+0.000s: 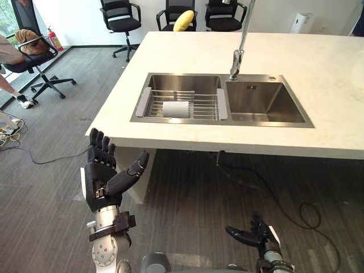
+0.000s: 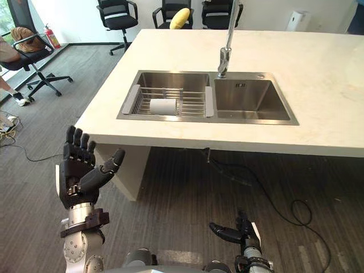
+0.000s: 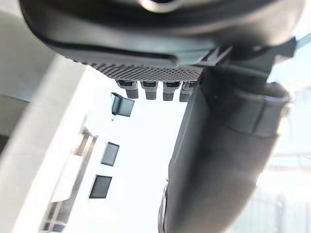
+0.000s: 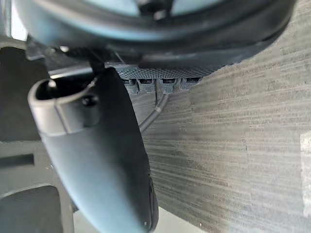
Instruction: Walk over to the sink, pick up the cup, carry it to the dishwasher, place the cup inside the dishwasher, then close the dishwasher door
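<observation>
Office chair (image 1: 35, 57) with a seated person (image 1: 7, 52) stood at ten o'clock, a red fire extinguisher (image 1: 55, 40) just beside it. At seven o'clock the left hand (image 1: 105, 173) was raised over the floor (image 1: 199, 187), fingers straight and spread, holding nothing, just short of the pale surface (image 1: 187, 51). The steel sink (image 1: 267, 78) sat in that surface. Its left basin (image 1: 182, 84) carried a wire rack (image 1: 196, 99), and the white cup (image 1: 176, 109) lay on its side in the rack. A faucet (image 1: 241, 45) rose at twelve o'clock. At five o'clock the right hand (image 1: 254, 234) hung low, fingers loosely extended, holding nothing.
</observation>
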Controlling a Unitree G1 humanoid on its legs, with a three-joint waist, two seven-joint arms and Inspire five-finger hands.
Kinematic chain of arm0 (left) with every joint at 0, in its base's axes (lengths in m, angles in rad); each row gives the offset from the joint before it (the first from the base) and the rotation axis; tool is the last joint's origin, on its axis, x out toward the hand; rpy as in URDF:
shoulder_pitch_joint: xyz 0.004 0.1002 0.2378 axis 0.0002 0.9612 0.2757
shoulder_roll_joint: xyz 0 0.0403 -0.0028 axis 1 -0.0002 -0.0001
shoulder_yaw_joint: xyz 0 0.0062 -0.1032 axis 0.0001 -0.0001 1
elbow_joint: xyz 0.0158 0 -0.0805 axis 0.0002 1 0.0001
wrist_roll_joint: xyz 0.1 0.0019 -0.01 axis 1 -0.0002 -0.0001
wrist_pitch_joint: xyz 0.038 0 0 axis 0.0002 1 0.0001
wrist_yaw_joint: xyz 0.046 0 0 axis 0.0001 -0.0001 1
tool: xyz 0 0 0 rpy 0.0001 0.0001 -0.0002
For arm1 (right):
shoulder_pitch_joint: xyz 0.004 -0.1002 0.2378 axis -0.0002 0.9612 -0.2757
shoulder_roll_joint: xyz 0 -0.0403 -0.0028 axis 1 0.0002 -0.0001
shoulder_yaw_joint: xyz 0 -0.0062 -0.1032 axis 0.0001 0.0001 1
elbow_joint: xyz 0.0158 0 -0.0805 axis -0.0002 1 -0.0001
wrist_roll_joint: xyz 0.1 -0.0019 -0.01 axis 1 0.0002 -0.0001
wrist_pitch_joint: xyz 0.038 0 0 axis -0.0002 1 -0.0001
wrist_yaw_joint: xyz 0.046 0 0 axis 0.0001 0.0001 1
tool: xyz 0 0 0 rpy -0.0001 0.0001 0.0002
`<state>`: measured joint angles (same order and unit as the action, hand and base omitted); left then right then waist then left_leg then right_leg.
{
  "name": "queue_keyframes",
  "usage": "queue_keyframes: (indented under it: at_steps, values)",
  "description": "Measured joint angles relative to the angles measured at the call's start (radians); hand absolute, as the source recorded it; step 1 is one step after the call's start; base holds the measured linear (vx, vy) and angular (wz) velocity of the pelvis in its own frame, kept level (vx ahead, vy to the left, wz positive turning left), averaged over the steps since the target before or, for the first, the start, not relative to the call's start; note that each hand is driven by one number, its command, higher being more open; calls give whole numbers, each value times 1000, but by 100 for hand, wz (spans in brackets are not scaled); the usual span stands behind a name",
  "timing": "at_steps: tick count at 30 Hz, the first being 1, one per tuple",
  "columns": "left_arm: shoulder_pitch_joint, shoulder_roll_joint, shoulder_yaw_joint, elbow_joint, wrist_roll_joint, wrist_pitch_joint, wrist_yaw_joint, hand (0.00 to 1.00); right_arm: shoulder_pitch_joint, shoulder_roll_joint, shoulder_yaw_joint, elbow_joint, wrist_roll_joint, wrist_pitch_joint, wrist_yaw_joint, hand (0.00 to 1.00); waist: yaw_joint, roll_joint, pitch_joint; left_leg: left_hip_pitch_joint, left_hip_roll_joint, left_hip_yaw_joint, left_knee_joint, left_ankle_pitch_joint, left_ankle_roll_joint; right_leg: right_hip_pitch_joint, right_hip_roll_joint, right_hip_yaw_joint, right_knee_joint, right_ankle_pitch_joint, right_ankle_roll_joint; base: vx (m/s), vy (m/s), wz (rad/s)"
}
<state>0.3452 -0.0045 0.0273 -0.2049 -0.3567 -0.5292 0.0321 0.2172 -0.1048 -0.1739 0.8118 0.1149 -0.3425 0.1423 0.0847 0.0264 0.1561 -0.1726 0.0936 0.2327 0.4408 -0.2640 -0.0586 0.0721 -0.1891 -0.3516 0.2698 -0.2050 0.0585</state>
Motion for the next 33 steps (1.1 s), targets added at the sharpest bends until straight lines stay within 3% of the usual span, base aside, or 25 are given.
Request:
queue_keyframes:
  at_steps: [1,2,3,4,7,9,10,12,14,16,21,24,25,26,27,30,31,32,33]
  values:
    - [0,0,-2,-6,-5,2,-2,100,4,-2,13,0,0,2,-3,100,5,6,-1,-12,-3,-1,-23,21,-1,11,-4,14,1,-9,15,192,244,-29]
    - [5,0,-17,-21,-16,9,-4,100,20,-14,46,0,-4,3,-13,100,20,25,-12,-13,8,5,-72,127,8,26,-3,40,13,-25,50,248,280,-48]
    - [10,3,-19,-27,-21,16,-4,100,27,-7,83,10,-23,9,-24,100,34,25,-32,5,-1,35,-59,138,77,38,-12,75,18,-31,66,272,296,-49]
    - [8,7,-20,-28,-25,22,-4,100,28,-1,101,10,-31,11,-28,100,36,17,-41,1,-7,47,-49,120,82,38,-20,89,13,-31,64,316,285,-47]
    - [-1,35,-36,-27,-34,56,0,100,-5,38,120,9,-49,13,-32,100,42,-11,-44,9,-21,100,-6,56,139,23,-37,151,69,-37,62,304,184,-39]
    - [1,37,-59,-25,-41,79,6,100,-10,43,110,9,-49,17,-30,100,47,-12,-43,57,-27,130,-1,14,143,7,-54,163,189,-36,63,297,135,-44]
    - [1,50,-82,-27,-40,80,4,100,-7,55,86,5,-53,16,-30,100,47,-25,-45,113,-47,136,-19,-9,139,-40,-80,176,418,-22,86,257,95,-14]
    - [2,76,-103,-33,-37,82,2,100,12,72,63,6,-59,16,-30,100,40,-56,-56,161,-78,136,-41,-23,141,-121,-114,178,693,-1,117,226,30,3]
    - [2,80,-111,-33,-35,92,4,100,26,72,40,7,-62,16,-24,100,37,-60,-57,208,-76,131,-58,-33,136,-158,-128,120,801,-16,94,270,-37,11]
    - [-2,80,-112,-33,-35,94,10,100,34,75,8,12,-71,16,-13,100,28,-53,-55,243,-57,114,-81,-31,131,-178,-127,52,767,-44,75,196,-73,22]
    - [-57,93,-113,-29,-13,111,56,100,49,79,-26,24,-79,5,6,100,0,-52,-53,320,10,63,-151,-33,60,-254,-111,-34,492,-60,54,164,-220,24]
    - [-94,111,-113,-21,-17,113,40,100,67,75,-17,24,-75,5,10,100,-22,-73,-69,327,19,11,-132,-57,-16,-251,-102,-26,272,51,0,187,-279,39]
    - [-86,85,-125,-19,-17,130,32,100,66,56,-20,17,-73,5,4,100,-23,-31,-83,320,57,-2,-133,-53,-27,-236,-66,-54,252,43,-14,312,-375,32]
    - [-85,69,-142,-19,-16,135,23,100,66,35,-18,13,-74,5,1,100,-23,-10,-92,316,75,-8,-146,-46,-35,-235,-49,-71,243,37,-24,308,-316,26]
    - [-86,55,-158,-20,-16,136,7,100,56,18,-18,13,-74,8,0,100,-23,11,-96,320,88,-11,-163,-25,-40,-223,-36,-92,229,27,-32,177,-174,25]
    - [-85,53,-168,-22,-15,136,-11,100,49,15,-16,12,-73,21,-2,100,-23,21,-89,296,117,-29,-70,-1,-35,-166,-14,-120,195,5,-34,131,-184,26]
    - [-84,53,-167,-28,-15,136,-10,100,56,23,-13,12,-73,26,1,100,-18,12,-80,240,141,-49,74,13,-24,-132,-2,-133,176,-4,-34,83,-192,20]
    - [-81,53,-165,-40,-15,136,-10,100,60,31,-12,11,-73,30,3,100,-8,20,-75,175,173,-66,227,51,-8,-100,15,-140,157,-14,-42,79,-178,10]
    - [-76,53,-160,-49,-15,135,-11,100,61,32,-13,9,-68,33,3,100,-3,15,-69,147,187,-69,292,74,1,-86,23,-140,146,-23,-46,43,-104,-5]
